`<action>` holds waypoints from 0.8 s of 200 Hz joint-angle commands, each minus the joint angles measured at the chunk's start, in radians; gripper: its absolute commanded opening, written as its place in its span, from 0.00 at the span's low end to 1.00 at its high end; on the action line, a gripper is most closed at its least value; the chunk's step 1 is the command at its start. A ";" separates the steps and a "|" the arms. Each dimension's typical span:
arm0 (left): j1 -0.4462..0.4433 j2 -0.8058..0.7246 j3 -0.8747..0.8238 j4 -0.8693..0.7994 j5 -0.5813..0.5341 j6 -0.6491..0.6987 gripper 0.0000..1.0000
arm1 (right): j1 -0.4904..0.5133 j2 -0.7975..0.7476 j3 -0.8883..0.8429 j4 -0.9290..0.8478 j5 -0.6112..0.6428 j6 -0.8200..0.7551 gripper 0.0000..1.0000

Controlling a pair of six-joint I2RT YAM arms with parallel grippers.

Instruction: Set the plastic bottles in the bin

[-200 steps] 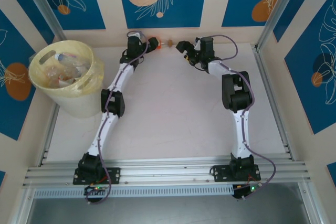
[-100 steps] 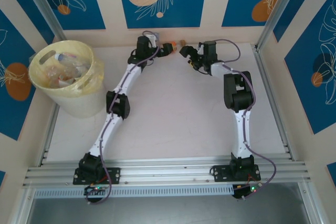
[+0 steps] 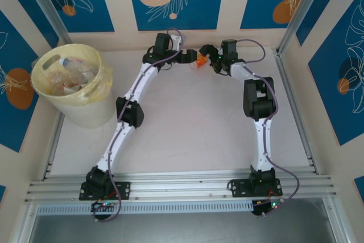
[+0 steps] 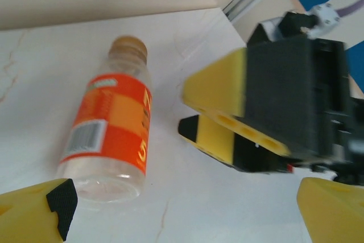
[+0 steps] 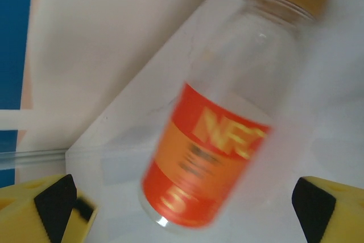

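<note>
One plastic bottle (image 4: 111,129), clear with an orange label and a tan cap, lies on its side on the white table by the far wall. From above the bottle (image 3: 199,61) sits between the two grippers. My left gripper (image 4: 187,223) is open, the bottle ahead of its left finger and untouched. My right gripper (image 5: 187,217) is open too, with the bottle (image 5: 219,146) lying just ahead between its fingertips. The right gripper (image 4: 267,112) faces the left one from close by. The bin (image 3: 91,115) stands at the far left with several bottles inside.
The back wall runs right behind the bottle, and an aluminium post (image 3: 301,9) stands at the far right corner. Both arms stretch across to the far middle of the table (image 3: 187,123).
My left arm has swung right along the back wall. The orange bottle now lies farther right and a little nearer, next to the right gripper, which has edged right and opened slightly.
</note>
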 commanded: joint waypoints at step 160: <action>-0.039 0.127 0.021 0.169 -0.146 0.030 1.00 | 0.028 0.022 0.056 -0.177 0.298 0.170 0.96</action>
